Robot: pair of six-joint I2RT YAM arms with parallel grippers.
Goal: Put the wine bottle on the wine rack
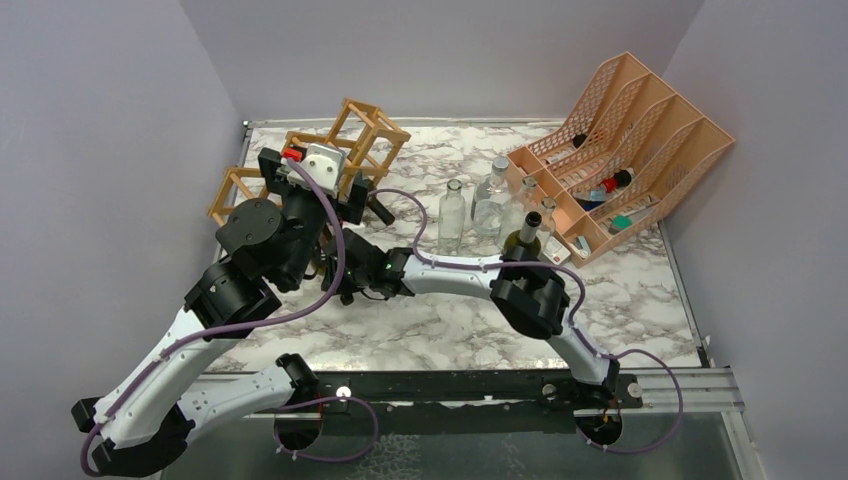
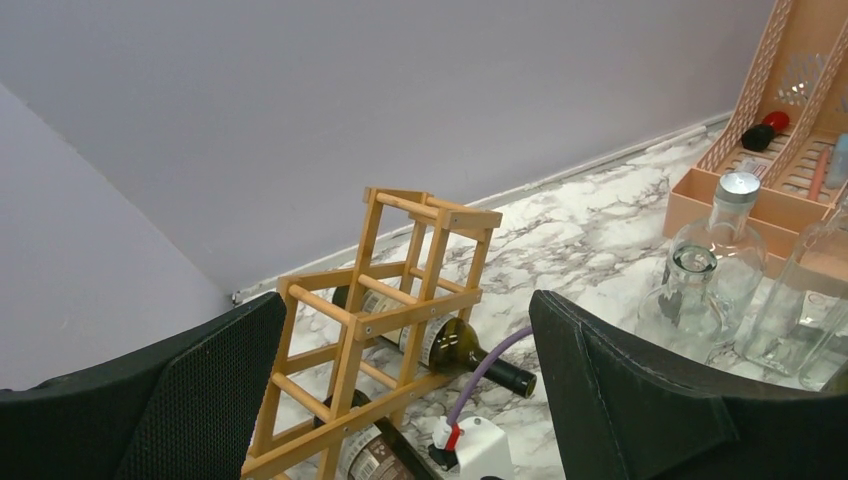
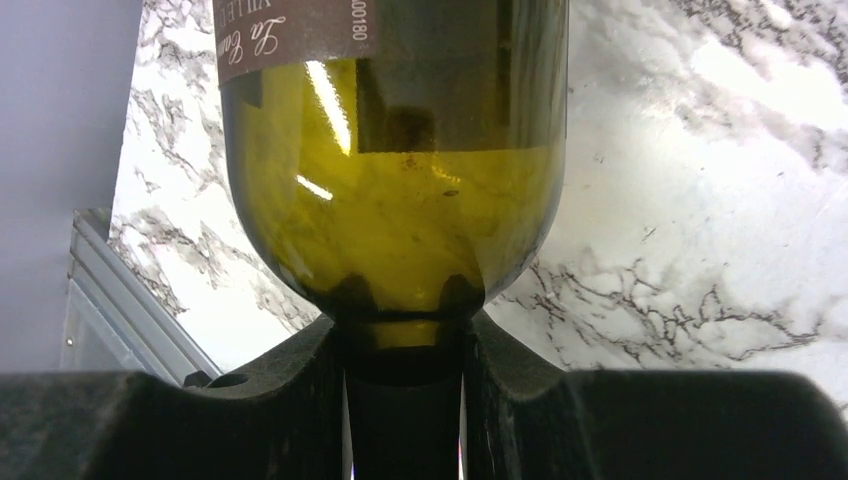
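My right gripper [image 3: 403, 335] is shut on the neck of a green wine bottle [image 3: 395, 200] with a brown label, which lies low over the marble. In the left wrist view this wine bottle [image 2: 372, 452] lies in a bottom cell of the tan wooden wine rack [image 2: 400, 300]. The right wrist's white camera block [image 2: 483, 447] sits at its neck. A second green bottle [image 2: 450, 345] lies in the cell behind. My left gripper [image 2: 408, 335] hangs open above the rack [image 1: 365, 130], holding nothing. In the top view the left arm hides the held bottle.
Clear glass bottles [image 1: 452, 215] and one upright green bottle [image 1: 525, 240] stand mid-table beside the right arm's elbow [image 1: 530, 295]. A salmon-orange file organiser [image 1: 620, 150] fills the back right corner. Walls close the table's left, back and right sides.
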